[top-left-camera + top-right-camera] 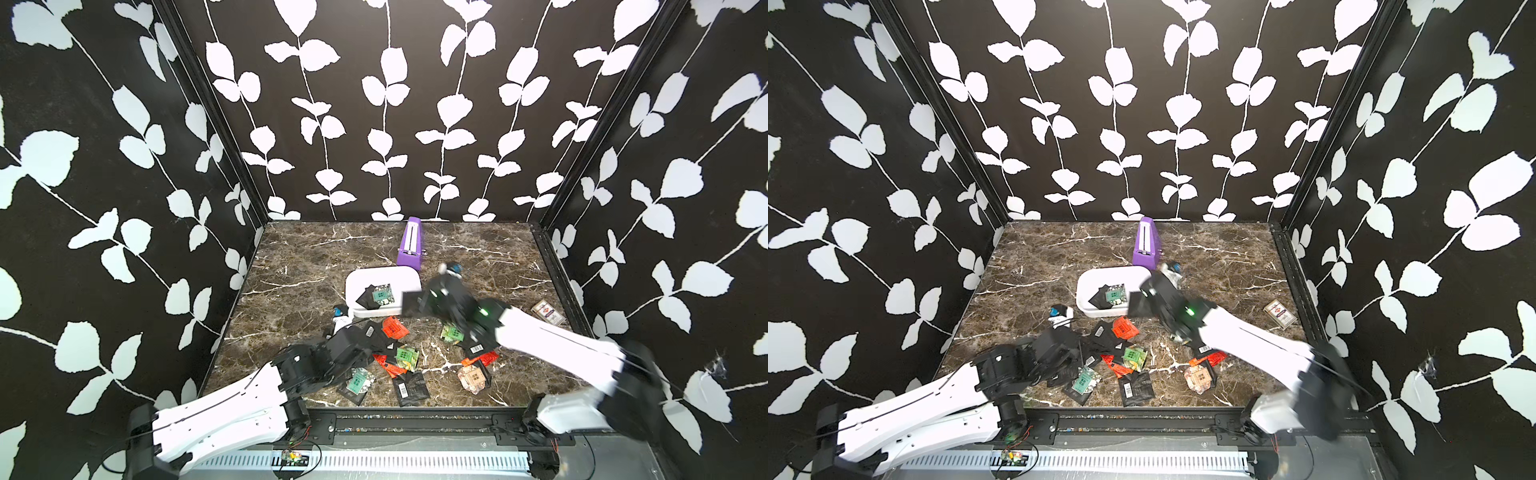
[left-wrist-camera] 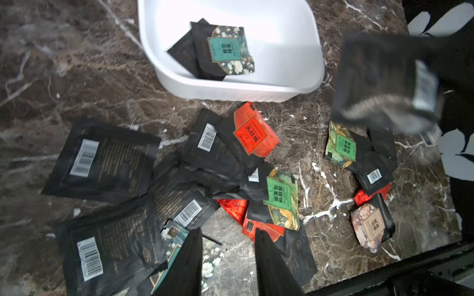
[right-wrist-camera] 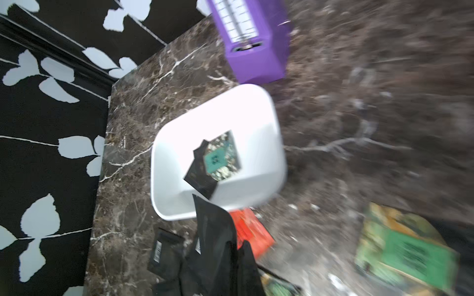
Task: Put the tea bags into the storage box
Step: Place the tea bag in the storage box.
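Sachet held beside the storage box, most tea bags loose on the surface

The right arm (image 1: 552, 337) reaches in from the near right. The right jaws are closed on a black sachet (image 1: 409, 304), gripping it by one edge and holding it raised at the right end of the storage box (image 1: 374, 275). Both top views are blurred there, so I cannot tell whether the sachet touches the rim.

The white box sits near the middle of the marble surface (image 1: 307, 257). A purple box (image 1: 409, 245) stands just beyond its far right corner. Two sachets lie inside, toward the near wall: a teal-labelled floral sachet (image 1: 383, 293) overlapping a plain black one (image 1: 365, 300).

The left arm (image 1: 224, 407) comes in from the near left. The left jaws stand apart with nothing between them. In the left wrist view its fingers (image 2: 184, 266) hover over the near left part of the heap.

The other tea bags (image 2: 213, 153) lie scattered and overlapping across the near half of the surface, most of them black with white barcode labels.
- A red-orange sachet (image 1: 395, 327) lies just near of the box.
- A green-labelled sachet (image 1: 406, 357) lies nearer still.
- A black barcode sachet (image 1: 411, 388) lies close to the near edge.
- A tan floral sachet (image 1: 471, 377) lies to the right, under the right arm's reach.

A clear-wrapped card pack (image 1: 548, 312) rests by the right edge, well apart from the heap.
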